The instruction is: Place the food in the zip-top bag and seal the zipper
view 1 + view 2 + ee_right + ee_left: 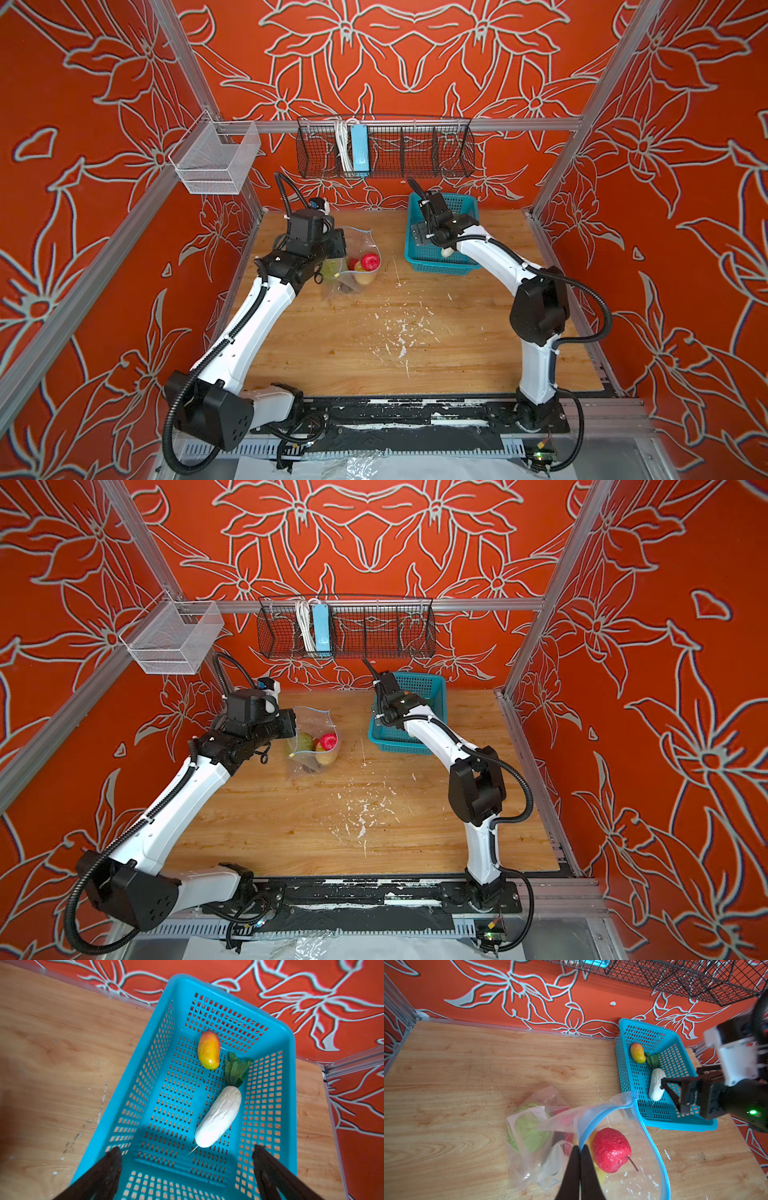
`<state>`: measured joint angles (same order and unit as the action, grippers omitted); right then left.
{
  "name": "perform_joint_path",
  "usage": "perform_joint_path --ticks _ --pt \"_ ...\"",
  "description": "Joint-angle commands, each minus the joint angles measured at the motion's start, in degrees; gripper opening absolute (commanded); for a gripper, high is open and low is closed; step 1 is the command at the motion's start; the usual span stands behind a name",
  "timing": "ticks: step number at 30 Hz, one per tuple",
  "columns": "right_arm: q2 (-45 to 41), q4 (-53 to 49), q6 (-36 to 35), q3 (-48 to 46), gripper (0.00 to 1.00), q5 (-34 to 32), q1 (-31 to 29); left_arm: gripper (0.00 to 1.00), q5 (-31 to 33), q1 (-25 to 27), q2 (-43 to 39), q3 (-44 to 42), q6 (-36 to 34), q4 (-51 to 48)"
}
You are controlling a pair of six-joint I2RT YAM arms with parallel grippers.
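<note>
White radish [218, 1118] lengthwise in basket [228, 999] — leaves [236, 1070] wallward

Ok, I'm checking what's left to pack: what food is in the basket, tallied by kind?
mango: 1
radish, leaves counted with it: 1
Total: 2 in the basket

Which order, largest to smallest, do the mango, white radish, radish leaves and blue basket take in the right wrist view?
1. Blue basket
2. White radish
3. Mango and radish leaves: too alike to rank; both lie farther from the camera than the radish's white body.
</note>
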<state>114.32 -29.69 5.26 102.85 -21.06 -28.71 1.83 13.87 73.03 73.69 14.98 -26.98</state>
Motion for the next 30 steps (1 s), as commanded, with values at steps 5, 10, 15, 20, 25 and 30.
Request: perform_joint_path --ticks 5,10,15,20,25,30 --pt "3.7 4.6 -2.4 3.8 0.98 -0.8 2.6 0.0 0.2 -0.2 -0.5 0.2 -0.7 -0.2" --pt "6.2 7.1 -3.0 3.7 0.98 4.1 4.5 0.0 0.3 -0.2 -0.6 0.1 -0.8 -0.2" --pt "8.6 7.8 -2.0 5.2 0.97 7.8 5.9 0.0 0.3 -0.2 -0.6 0.2 -0.7 -0.2" --pt "12.7 5.4 -1.3 9.8 0.92 7.5 6.6 0.0 0.5 -0.2 -0.7 0.2 -0.8 -0.2" --pt "16.5 3.6 -1.0 13.6 0.86 10.0 7.9 0.0 0.6 -0.2 -0.5 0.1 -0.9 -0.2" --pt "18.9 3.1 1.2 16.2 0.8 13.3 9.8 0.0 0.7 -0.2 -0.1 0.2 -1.0 -0.3"
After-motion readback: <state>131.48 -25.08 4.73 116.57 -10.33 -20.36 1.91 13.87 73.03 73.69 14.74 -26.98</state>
